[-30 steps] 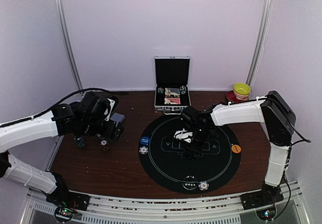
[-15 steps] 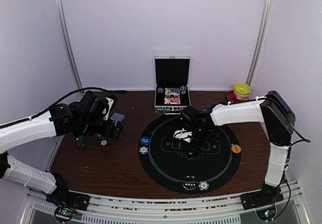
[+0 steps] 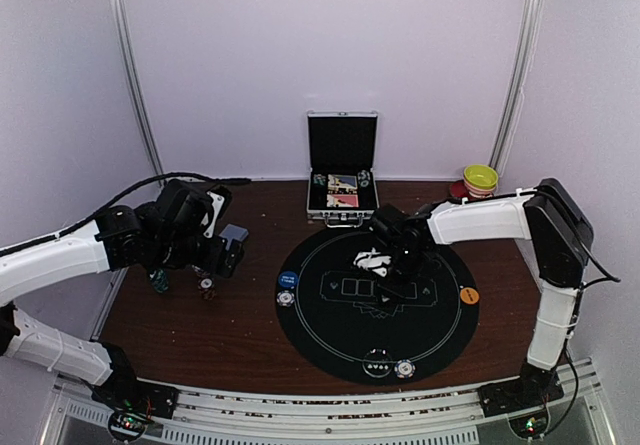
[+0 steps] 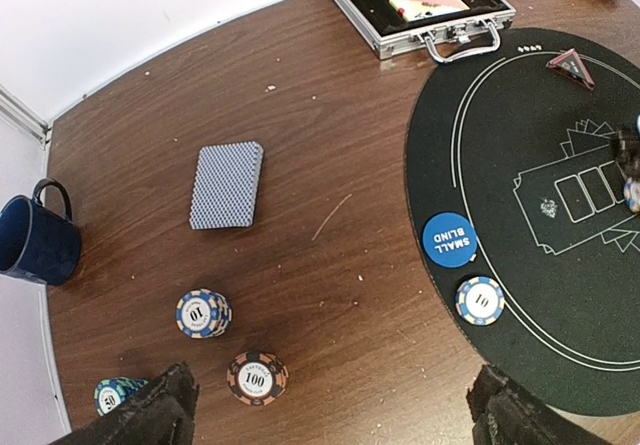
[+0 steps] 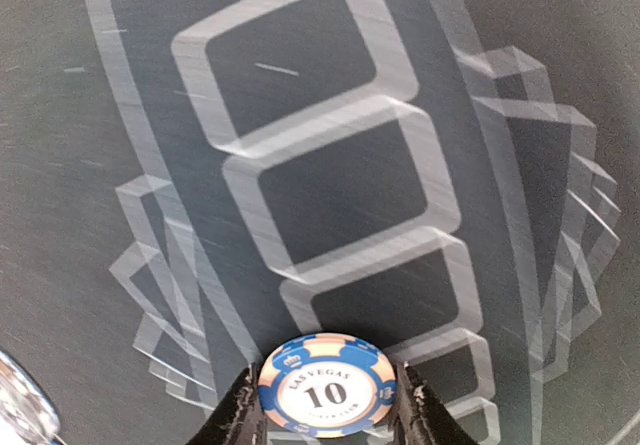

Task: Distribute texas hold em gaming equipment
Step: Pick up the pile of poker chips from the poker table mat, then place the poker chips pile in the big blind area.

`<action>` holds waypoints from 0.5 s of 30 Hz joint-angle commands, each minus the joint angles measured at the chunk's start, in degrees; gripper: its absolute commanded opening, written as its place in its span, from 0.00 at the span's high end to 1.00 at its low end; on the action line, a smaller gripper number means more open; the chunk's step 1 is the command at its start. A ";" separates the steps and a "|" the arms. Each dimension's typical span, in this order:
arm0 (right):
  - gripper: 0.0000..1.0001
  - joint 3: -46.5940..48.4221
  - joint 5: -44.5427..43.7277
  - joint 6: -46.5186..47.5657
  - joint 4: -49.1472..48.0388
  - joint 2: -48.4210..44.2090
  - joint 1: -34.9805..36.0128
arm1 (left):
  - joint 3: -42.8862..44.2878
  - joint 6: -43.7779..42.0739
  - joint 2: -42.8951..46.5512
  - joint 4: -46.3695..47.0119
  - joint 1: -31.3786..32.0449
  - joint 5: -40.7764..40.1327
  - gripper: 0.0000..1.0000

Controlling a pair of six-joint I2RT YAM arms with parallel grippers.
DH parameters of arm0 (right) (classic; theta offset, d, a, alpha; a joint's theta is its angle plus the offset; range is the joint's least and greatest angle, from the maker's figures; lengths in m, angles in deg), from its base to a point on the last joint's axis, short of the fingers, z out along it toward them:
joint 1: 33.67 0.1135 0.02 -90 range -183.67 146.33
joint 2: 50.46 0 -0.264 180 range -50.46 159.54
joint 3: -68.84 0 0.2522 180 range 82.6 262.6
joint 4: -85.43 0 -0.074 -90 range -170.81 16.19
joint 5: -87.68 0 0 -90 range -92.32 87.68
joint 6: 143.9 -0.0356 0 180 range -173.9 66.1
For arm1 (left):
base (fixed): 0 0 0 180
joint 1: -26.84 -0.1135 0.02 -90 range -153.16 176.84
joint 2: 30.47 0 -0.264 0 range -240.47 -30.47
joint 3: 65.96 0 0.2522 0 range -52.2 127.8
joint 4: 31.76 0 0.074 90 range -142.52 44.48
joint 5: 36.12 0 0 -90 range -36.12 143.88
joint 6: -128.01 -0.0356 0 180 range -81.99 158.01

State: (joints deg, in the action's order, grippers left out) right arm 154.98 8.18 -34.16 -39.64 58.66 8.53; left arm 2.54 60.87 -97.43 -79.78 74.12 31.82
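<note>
The right gripper has its jaws clamped on a blue-and-white 10 chip. It pinches the disc across its width by the striped rim, with the printed face turned up toward the wrist. A round chip has no long axis to mind, so I judge that only keeping it flat matters when it is set down. It hangs over the middle of the black round mat, above the row of white-outlined card boxes printed there. Whether its underside touches the mat I cannot tell, but the print looks smeared while the chip is sharp, which suggests it rides with the fingers. Free spots for a chip lie out toward the mat's rim, and the right arm is plainly the nearer one, being the only arm over the mat. The left gripper hovers off the mat's left side, jaws wide apart with nothing between them. Below it on the dark wood-grain table, well left of the mat, stand a stack of blue 10 chips, a dark 100 stack and a teal 50 stack, all hard and smooth-faced. Left of the mat and farther back lies a squared deck of cards with fine diamond-patterned grey-blue backs. Just inside the mat's left rim sit a glossy blue SMALL BLIND button and a single 10 chip, just beside each other. An orange button rests at the mat's right rim. The mat itself looks thin, flat and matte.
</note>
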 commanded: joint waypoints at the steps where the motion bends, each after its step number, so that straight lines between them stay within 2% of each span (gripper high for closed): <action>1: 0.84 -1.20 -0.77 -1.26 0.23 -4.35 -6.13 | -0.34 -1.66 -0.39 2.15 -0.31 1.68 0.02; 15: 0.84 -3.78 -2.79 -2.96 -1.51 -10.53 -24.55 | -1.09 -1.73 -1.50 -2.30 -0.35 2.16 0.02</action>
State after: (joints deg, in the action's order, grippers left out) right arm 153.45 7.09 -36.30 -40.51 50.44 -13.05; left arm 2.54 60.17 -99.01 -81.62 74.12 33.28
